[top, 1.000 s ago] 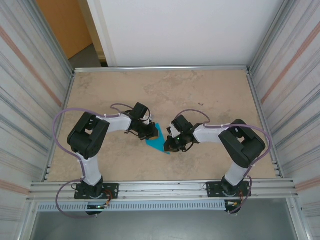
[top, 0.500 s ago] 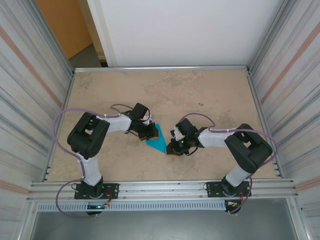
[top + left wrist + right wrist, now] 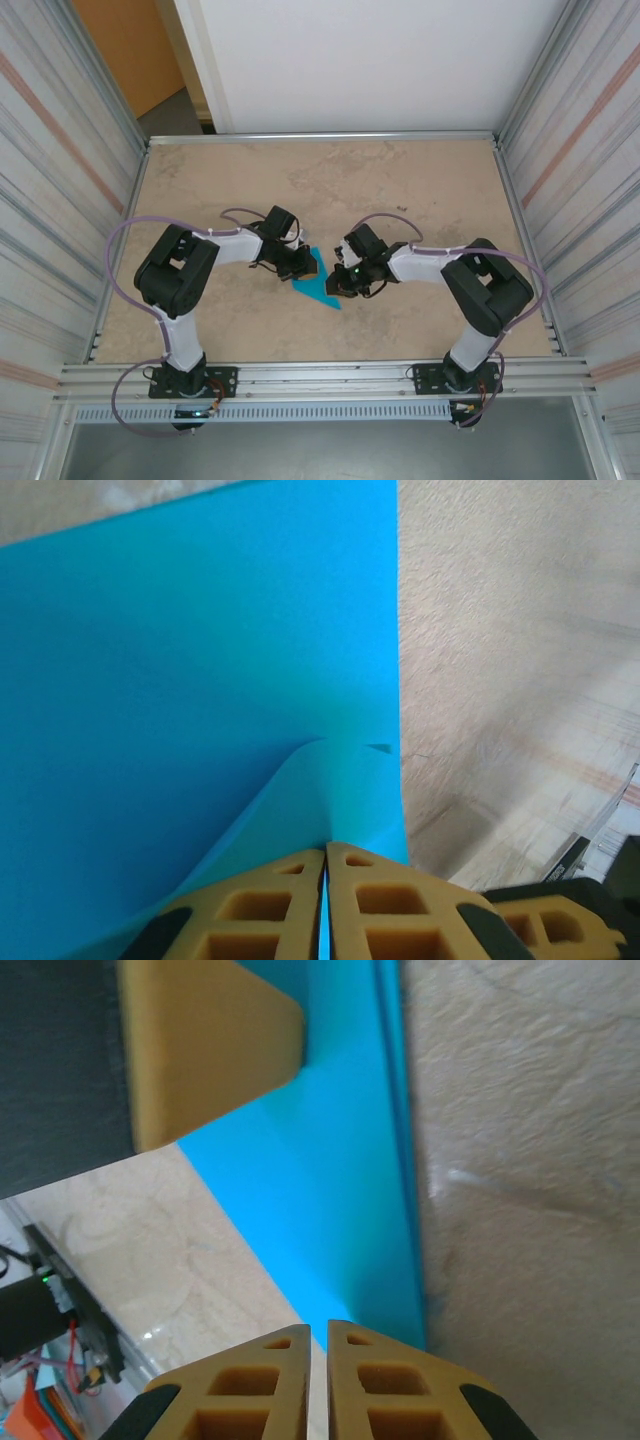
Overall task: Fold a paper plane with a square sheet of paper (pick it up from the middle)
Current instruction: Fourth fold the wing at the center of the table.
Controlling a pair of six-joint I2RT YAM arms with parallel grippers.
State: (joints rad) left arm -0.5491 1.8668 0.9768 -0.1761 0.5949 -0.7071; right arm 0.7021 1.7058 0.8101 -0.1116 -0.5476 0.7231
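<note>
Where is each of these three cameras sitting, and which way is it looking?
Top: above and behind, looking down on the table, blue paper, left arm and right arm.
Left wrist: on the left arm, looking along its jaws, shut on the paper.
Right wrist: on the right arm, looking past its shut jaws.
All three share the paper.

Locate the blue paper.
In the top view, the folded blue paper lies on the table, between the left gripper and right gripper.
</note>
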